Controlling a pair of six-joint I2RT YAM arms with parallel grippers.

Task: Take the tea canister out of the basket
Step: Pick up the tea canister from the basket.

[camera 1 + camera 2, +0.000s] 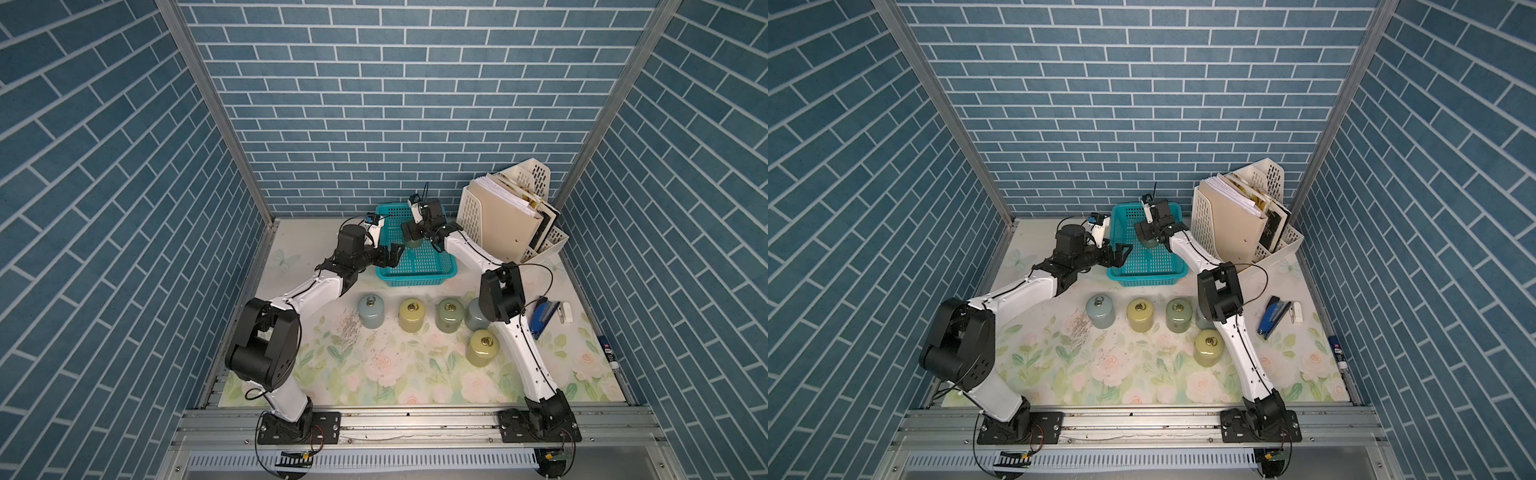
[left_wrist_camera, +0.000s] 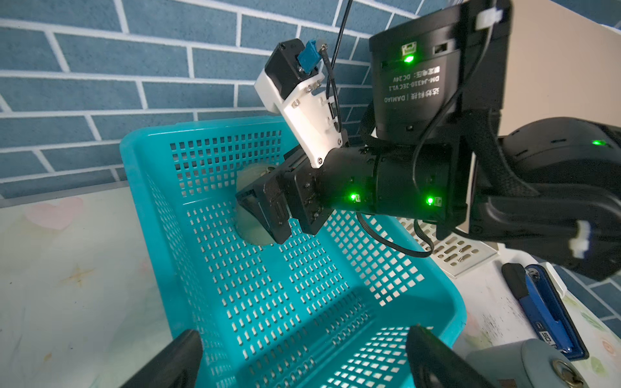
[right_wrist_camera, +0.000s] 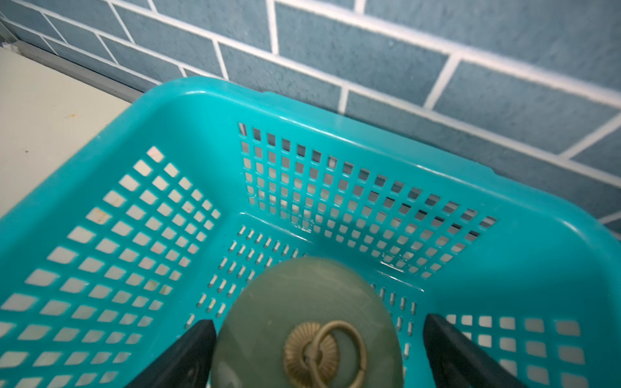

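Tea canister (image 3: 285,302) upright in teal basket (image 3: 188,97), between wide-open right jaws, ungripped, left jaws parted at basket's rim

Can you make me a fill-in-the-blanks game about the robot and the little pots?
1. The teal-blue plastic mesh basket holds just ___ round olive-green tea canister with a brass ring on its lid.
2. The right gripper straddles that canister with its jaws ___, not shut.
3. Outside the basket, ___ more round lidded canisters stand on the flowery table.

Missing words: one; open; five.
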